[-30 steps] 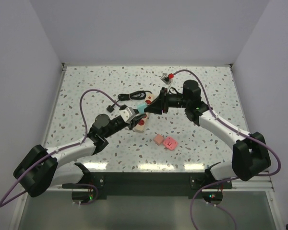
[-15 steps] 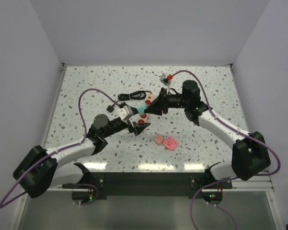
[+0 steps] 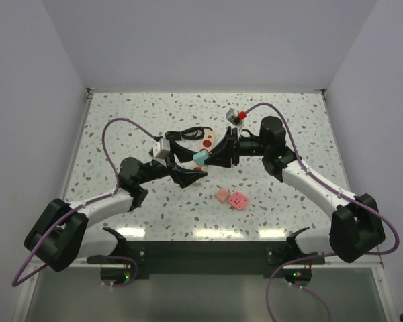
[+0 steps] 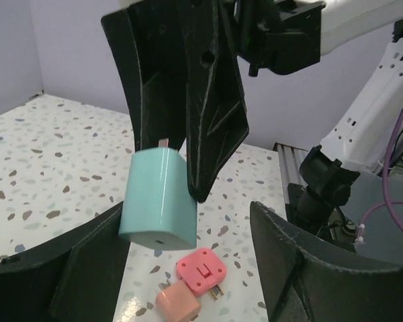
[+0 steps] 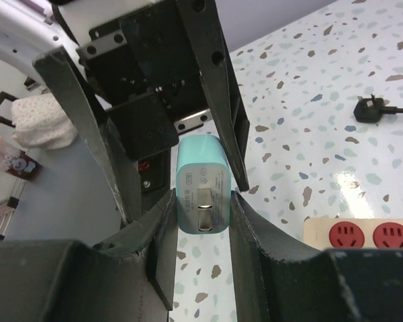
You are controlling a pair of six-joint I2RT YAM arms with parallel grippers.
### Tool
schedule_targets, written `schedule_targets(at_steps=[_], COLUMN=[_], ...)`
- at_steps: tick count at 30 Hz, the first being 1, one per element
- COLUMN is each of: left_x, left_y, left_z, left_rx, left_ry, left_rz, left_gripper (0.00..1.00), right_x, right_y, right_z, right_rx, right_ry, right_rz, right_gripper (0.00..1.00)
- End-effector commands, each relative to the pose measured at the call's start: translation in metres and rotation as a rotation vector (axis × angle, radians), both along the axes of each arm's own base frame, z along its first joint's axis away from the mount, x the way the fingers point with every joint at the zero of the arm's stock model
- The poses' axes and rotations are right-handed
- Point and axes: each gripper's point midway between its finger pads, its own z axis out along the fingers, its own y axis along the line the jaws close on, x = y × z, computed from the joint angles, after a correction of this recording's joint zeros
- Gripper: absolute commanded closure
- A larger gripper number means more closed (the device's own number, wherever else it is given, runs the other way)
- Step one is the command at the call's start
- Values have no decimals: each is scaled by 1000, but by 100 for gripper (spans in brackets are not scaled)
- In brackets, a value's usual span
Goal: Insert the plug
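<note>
Over the middle of the table (image 3: 121, 121), I see the teal plug (image 3: 200, 158) held off the surface, near the beige power strip (image 3: 208, 141). The right gripper (image 3: 204, 159) is clamped on it: from the right wrist, both dark fingers (image 5: 162, 228) press the plug's sides and its two metal prongs face the camera. The left gripper (image 3: 190, 164) is released, its fingers (image 4: 292, 268) spread wide on either side of the plug; I cannot tell whether the left-hand finger brushes the casing. From the right wrist, two red sockets of the strip show at the lower right, lying flat on the top. Surface notes: white terrazzo with grey and brown flecks, glossy, with streaks of glare along the near edge. A black cable (image 3: 188, 134) is coiled just behind the strip, its plug lying apart on the stone. Two pink adapters (image 3: 239, 200), one bright and one paler, sit touching each other nearer the front, below the raised plug in the left wrist view. Plain pale lilac walls (image 3: 208, 40) close in the far side and both flanks.
</note>
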Motion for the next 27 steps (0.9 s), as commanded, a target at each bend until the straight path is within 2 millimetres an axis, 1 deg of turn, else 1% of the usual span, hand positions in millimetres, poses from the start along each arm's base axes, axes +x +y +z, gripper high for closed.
schedule_targets(at_steps=[1,2,4,5,6,7,8,9,12,15,19,21,22,25,26,27], left_x=[-19,-20,-23,-25,-28,-32,-33,-32,-34,-39,-40,-40,-39,-39,-39,-39], left_y=[2,4,4,3,3,3,1,1,-1,0,-1,-3,-5,-6,-7,-7], left_z=[55,54,60,58,62,61,60,58,49,46,44,43,42,38,39,38], left_rx=[-127,-127,-144,-142,-157,-158,-158,-155,-129,-114,-97,-91,-85,-75,-75,-73], left_ry=[-151,-150,-155,-140,-161,-163,-150,-150,-137,-136,-140,-139,-135,-128,-127,-126], left_rz=[-106,-117,-136,-157,-171,-193,-207,-211,-233,-255,-268,-281,-292,-310,-316,-317], left_gripper=[26,27,29,31,32,34,38,40,41,43,53,65,76,92,100,100], right_x=[-19,-21,-24,-26,-27,-28,-28,-28,-29,-29,-31,-31,-30,-29,-29,-28], right_y=[0,-1,-1,-1,-1,-1,-1,-1,-2,-3,-3,-3,-3,-2,-2,-2], right_z=[7,8,11,12,13,13,14,16,20,24,24,24,23,21,20,19], right_rx=[29,33,47,52,55,56,57,59,64,69,71,71,69,62,58,51], right_ry=[-62,-65,-71,-73,-72,-74,-76,-81,-95,-112,-113,-115,-114,-114,-112,-116], right_rz=[79,85,98,108,108,109,109,103,94,88,96,96,96,98,97,96], right_gripper=[100,100,100,100,100,100,100,100,100,100,100,100,100,100,100,99])
